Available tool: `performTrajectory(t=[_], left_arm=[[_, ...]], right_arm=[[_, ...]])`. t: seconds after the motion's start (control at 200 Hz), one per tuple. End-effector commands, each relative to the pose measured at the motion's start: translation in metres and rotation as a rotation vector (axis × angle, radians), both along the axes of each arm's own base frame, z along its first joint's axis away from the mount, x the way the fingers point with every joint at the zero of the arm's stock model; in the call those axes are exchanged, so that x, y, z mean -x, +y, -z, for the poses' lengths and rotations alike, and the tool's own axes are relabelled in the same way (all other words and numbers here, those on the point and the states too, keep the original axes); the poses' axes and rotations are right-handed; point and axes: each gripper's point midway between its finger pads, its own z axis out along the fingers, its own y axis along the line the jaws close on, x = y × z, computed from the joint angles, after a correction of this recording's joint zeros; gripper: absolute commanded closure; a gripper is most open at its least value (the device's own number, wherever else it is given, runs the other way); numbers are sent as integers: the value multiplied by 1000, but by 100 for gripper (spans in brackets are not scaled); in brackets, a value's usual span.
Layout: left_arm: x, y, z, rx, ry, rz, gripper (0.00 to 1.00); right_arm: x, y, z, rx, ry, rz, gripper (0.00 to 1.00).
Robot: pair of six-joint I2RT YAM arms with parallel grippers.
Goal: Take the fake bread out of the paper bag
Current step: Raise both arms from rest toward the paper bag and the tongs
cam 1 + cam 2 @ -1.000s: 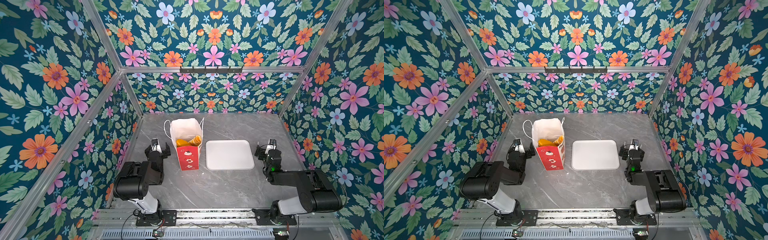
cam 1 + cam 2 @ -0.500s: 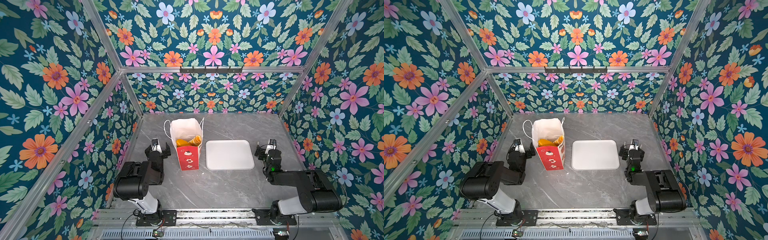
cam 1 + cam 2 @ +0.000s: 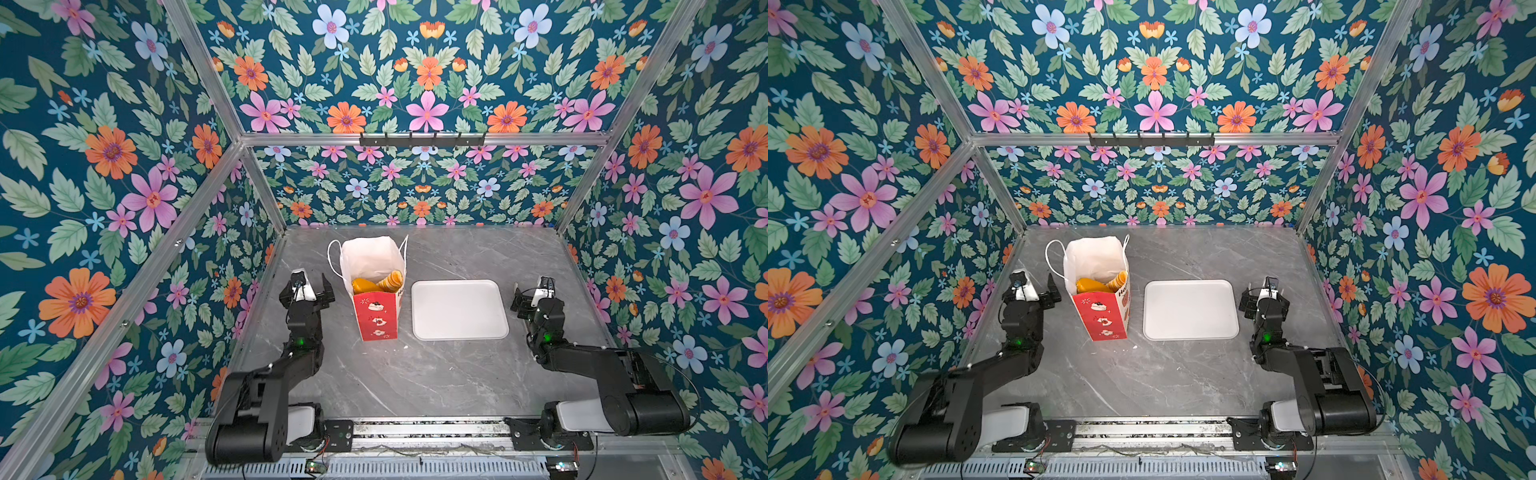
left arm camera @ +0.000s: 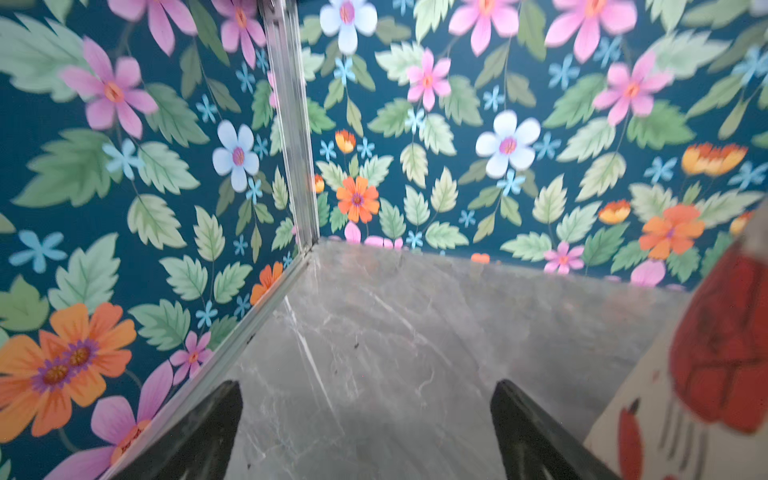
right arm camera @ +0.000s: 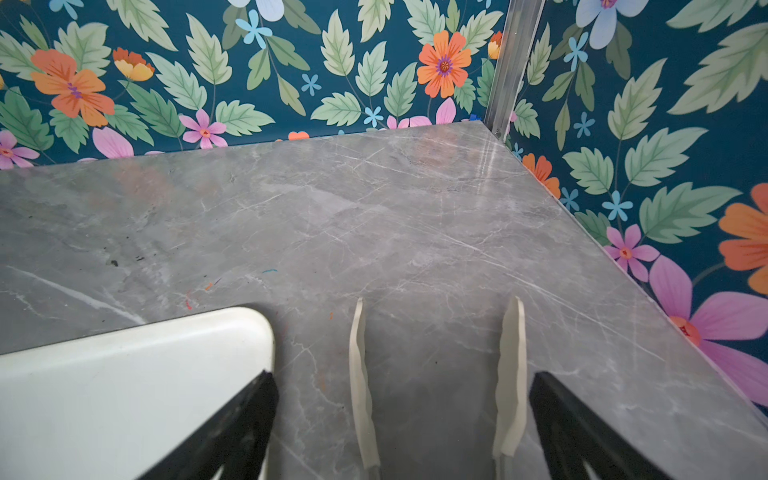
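Standing at the open front, I see floral walls (image 3: 104,166) closing in a grey marble table (image 3: 415,374) on three sides. Two black arms sit folded low at the near edge, the left arm (image 3: 257,399) by the left wall and the right arm (image 3: 623,382) by the right wall, each reaching toward the back.

Between them, a little right of the middle, a flat white tray (image 3: 459,309) lies on the marble. It shows in both top views (image 3: 1190,309), and its rounded corner (image 5: 124,374) also appears in the right wrist view.

Just left of the tray, with a narrow gap between, the bag (image 3: 376,320) stands upright with its mouth open. It is red outside with small white pictures and white inside, with cord handles at the top.

The bread (image 3: 380,283) sits low inside the bag, seen through the mouth in both top views (image 3: 1100,284). A ridged golden piece leans at the right inner wall with a smoother orange one beside it. How many pieces lie there I cannot tell.

The left gripper (image 3: 308,289) is just left of the bag. Its dark fingers (image 4: 208,428) are spread wide over bare marble, and the bag's red side (image 4: 723,353) is blurred beyond one of them.

The right gripper (image 3: 534,293) is just right of the tray, its dark fingers (image 5: 359,374) held well apart over a pair of pale-tipped tongs.
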Motion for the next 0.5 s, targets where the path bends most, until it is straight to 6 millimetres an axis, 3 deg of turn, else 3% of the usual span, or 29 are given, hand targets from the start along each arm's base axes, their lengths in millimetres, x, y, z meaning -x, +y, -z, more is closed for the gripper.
performTrajectory(t=[0.0,0.115,0.2,0.315,0.495], left_arm=[[5,1,-29,79,54,-18,8],[20,-4,-83,250,12,10,11],[34,-18,-106,362,40,84,12],[54,-50,-114,450,157,255,14],[90,-109,-101,611,360,560,16]], right_arm=[[-2,17,-25,88,22,-46,5],[-3,40,-73,14,-5,-100,6],[3,53,-97,-44,35,-118,6],[11,72,-114,-44,82,-170,6],[23,86,-103,-76,172,-219,6]])
